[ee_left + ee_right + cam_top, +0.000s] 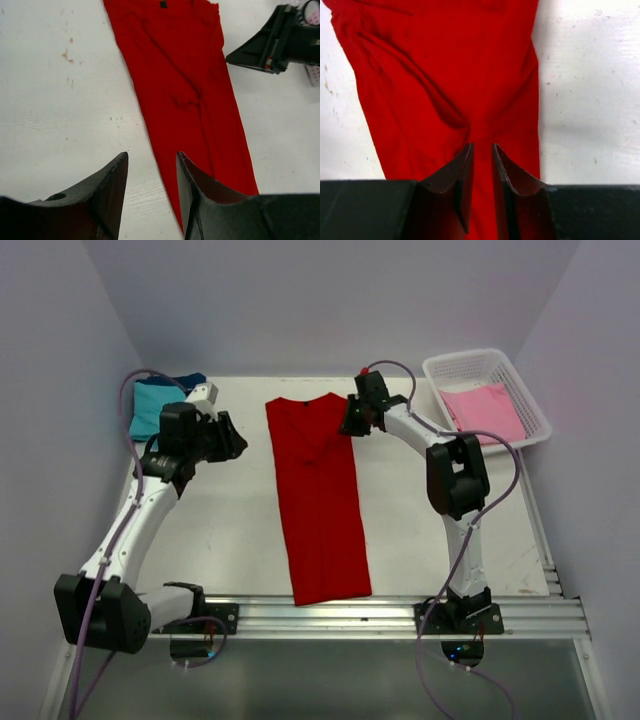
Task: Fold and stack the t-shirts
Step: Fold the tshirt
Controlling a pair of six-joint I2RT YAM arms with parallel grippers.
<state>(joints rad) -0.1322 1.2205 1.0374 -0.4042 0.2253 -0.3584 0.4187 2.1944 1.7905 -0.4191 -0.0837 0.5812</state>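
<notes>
A bright red t-shirt (318, 500) lies on the white table, folded lengthwise into a long narrow strip with its collar at the far end. My left gripper (238, 445) hovers just left of the strip's upper part. In the left wrist view its jaws (151, 156) are open over bare table, with the right finger above the cloth's edge (185, 75). My right gripper (347, 422) sits over the strip's far right edge. In the right wrist view (482, 145) its jaws are a narrow gap apart above the flat red cloth (445, 75), with nothing pinched.
A teal t-shirt (150, 405) and a dark blue one (188, 380) lie at the back left corner. A pink t-shirt (485, 408) is inside the white lattice basket (470, 358) at the back right. An aluminium rail (400, 615) runs along the near edge.
</notes>
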